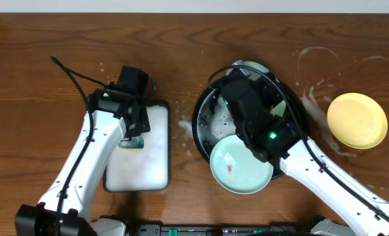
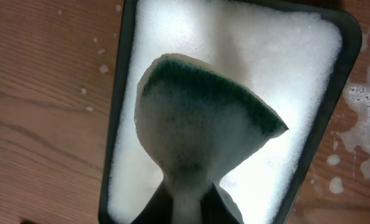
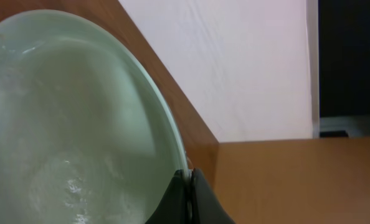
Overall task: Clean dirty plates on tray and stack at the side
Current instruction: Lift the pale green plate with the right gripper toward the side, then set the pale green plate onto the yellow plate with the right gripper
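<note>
My right gripper [image 1: 249, 143] is shut on the rim of a pale mint-green plate [image 1: 237, 167] that is tilted over the far side of the black tray [image 1: 201, 121]. In the right wrist view the fingers [image 3: 186, 177] pinch the wet plate's edge [image 3: 79, 124]. A second mint-green plate [image 1: 252, 66] with a small red smear lies at the front of the tray. The yellow plate [image 1: 357, 120] lies on the table at the right. My left gripper [image 1: 131, 136] is shut on a soapy green-and-white sponge [image 2: 203, 118], pinched between the fingers [image 2: 188, 202].
A white rectangular sponge tray with a black rim [image 1: 154, 164] full of foam [image 2: 278, 56] lies under the left gripper. Suds and water rings spot the wooden table [image 1: 319, 62] around the black tray and near the yellow plate.
</note>
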Available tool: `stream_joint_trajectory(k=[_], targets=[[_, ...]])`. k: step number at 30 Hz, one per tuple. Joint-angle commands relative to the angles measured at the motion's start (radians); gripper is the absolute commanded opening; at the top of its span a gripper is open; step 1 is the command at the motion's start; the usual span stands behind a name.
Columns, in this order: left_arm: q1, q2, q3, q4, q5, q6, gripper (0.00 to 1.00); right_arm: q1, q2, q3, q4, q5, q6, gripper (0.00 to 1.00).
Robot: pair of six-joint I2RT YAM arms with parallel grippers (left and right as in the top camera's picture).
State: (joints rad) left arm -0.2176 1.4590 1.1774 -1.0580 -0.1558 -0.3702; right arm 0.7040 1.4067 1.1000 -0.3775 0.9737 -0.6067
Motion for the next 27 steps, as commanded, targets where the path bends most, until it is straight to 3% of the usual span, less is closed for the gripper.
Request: stream_joint_trajectory(k=[1, 5, 8, 11, 13, 17, 20, 27], targets=[[0.005, 0.0, 0.002, -0.003, -0.001, -0.009, 0.08, 0.009, -0.012, 0.0, 0.02, 0.143, -0.011, 0.01], [0.005, 0.0, 0.002, -0.002, 0.0, -0.009, 0.08, -0.003, 0.002, -0.001, -0.065, -0.093, 0.036, 0.01], [0.005, 0.0, 0.002, -0.007, 0.0, -0.009, 0.08, -0.011, 0.012, -0.001, -0.082, 0.085, 0.089, 0.01], [0.005, 0.0, 0.002, -0.009, 0.0, -0.009, 0.08, -0.013, 0.014, -0.001, -0.08, 0.047, 0.048, 0.01], [0.005, 0.0, 0.002, -0.003, 0.0, -0.009, 0.08, -0.013, 0.013, -0.001, -0.071, 0.098, 0.09, 0.01], [0.005, 0.0, 0.002, -0.003, 0.0, -0.009, 0.08, -0.026, 0.019, -0.001, -0.076, -0.008, 0.136, 0.01], [0.005, 0.0, 0.002, -0.006, 0.0, -0.009, 0.08, -0.084, 0.017, -0.001, -0.093, -0.05, 0.373, 0.01], [0.005, 0.0, 0.002, -0.005, -0.001, -0.009, 0.08, -0.311, -0.045, -0.001, -0.143, -0.473, 0.774, 0.01]])
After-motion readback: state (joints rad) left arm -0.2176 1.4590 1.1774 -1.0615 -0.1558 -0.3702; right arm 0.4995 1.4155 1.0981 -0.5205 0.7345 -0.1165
